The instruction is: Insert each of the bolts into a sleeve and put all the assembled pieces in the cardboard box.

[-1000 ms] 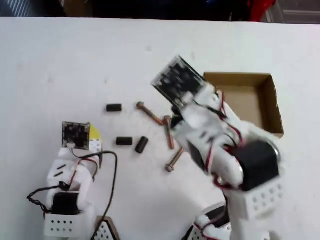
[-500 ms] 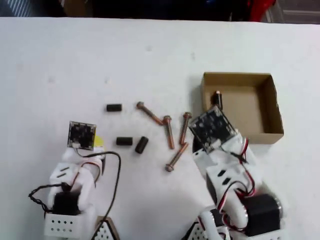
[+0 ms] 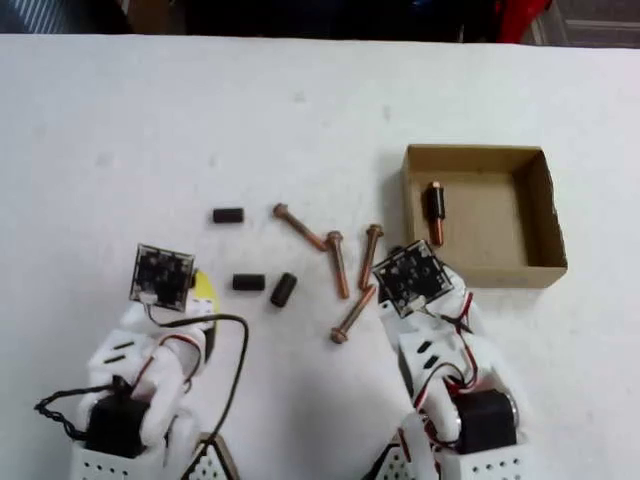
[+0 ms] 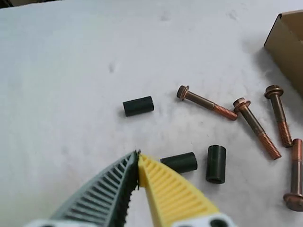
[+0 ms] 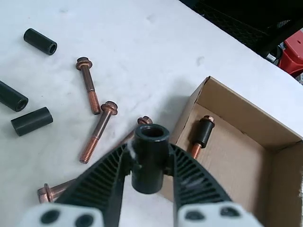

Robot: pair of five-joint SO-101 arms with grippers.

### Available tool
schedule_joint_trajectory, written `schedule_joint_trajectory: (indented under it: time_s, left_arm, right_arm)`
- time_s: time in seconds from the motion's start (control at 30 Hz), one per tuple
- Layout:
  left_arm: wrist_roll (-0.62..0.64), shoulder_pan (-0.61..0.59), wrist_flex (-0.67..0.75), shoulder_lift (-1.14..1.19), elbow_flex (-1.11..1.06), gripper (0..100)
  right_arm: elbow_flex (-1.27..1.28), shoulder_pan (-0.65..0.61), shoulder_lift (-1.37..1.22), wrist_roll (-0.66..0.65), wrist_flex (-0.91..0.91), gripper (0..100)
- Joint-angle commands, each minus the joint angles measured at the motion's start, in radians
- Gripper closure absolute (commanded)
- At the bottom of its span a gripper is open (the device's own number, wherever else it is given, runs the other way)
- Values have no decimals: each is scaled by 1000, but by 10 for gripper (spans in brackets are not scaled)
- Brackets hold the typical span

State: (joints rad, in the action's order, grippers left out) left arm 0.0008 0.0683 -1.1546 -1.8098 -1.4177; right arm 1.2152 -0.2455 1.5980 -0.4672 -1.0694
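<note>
The right hand [image 5: 149, 153] grips a black sleeve [image 5: 151, 138] near the cardboard box [image 5: 229, 158] — the left hand [image 4: 138, 163] is closed, holding nothing.

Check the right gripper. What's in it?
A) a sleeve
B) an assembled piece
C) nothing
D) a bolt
A: in the right wrist view the right gripper is closed on a black sleeve whose bore is open and empty.
</note>
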Motion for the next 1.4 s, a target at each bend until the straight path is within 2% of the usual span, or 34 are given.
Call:
schedule_joint_trajectory:
  time_s: [0.0, 0.1, 0.17, 0.37, 0.67, 0.93, 1.1, 1.27, 1.37]
  left_arm:
    - [9, 16, -3, 67, 77, 979]
    - [11, 16, 6, 223, 146, 979]
    - [12, 18, 6, 352, 227, 978]
    - [18, 42, 6, 705, 446, 978]
    - [315, 249, 8, 1109, 726, 978]
    - [434, 259, 8, 1452, 944, 977]
    - [585, 320, -2, 1618, 1074, 976]
    - [549, 358, 8, 1727, 1158, 976]
    - [617, 331, 6, 1788, 1231, 977]
  right_arm:
    - [84, 7, 15, 9, 157, 982]
    - [147, 8, 15, 21, 242, 982]
    - [167, 19, 15, 81, 277, 982]
    - [176, 82, 13, 187, 292, 982]
    - [250, 84, 15, 187, 297, 982]
    - [284, 82, 15, 187, 297, 982]
    - [288, 82, 15, 187, 297, 982]
    - [295, 82, 15, 186, 297, 982]
    - [295, 82, 15, 186, 297, 982]
